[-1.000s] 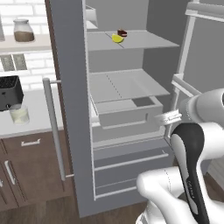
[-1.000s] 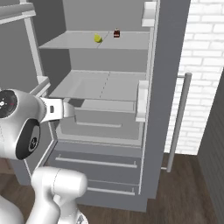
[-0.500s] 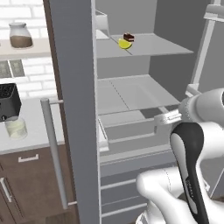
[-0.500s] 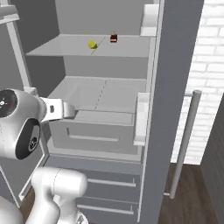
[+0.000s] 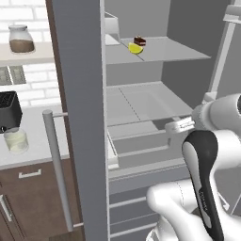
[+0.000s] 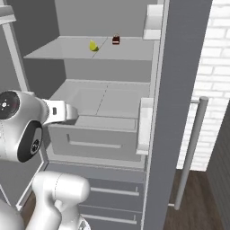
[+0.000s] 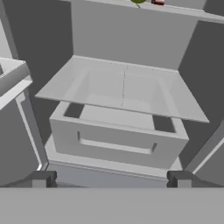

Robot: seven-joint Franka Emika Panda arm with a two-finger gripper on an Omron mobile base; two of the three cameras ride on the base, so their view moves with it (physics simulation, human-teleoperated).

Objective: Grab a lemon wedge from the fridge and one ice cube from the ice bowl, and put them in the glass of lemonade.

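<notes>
The fridge [image 5: 188, 28] stands open in front of me. On its upper shelf lies the lemon wedge [image 5: 135, 48], small and bright yellow, also visible from the right [image 6: 93, 46] and at the top edge of the hand view [image 7: 138, 1]. My gripper [image 7: 111, 179] is open and empty, level with the lower shelf and the drawer [image 7: 118, 140], well below the wedge. The hand [image 5: 180, 125] reaches toward the fridge interior. The glass of lemonade [image 5: 16, 140] stands on the counter at the left. The ice bowl and the ice cube are out of view.
A small dark red-brown block [image 5: 139, 41] sits just behind the wedge. The fridge's left door [image 5: 80, 117] with its bar handle [image 5: 59, 179] stands between me and the counter. A black toaster [image 5: 8, 109] and a lidded jar [image 5: 21, 39] are at the left. The right door [image 6: 179, 112] stands beside a brick wall.
The whole picture has shifted and the fridge looms larger, so the base has driven closer. The gripper has stayed open and empty.
</notes>
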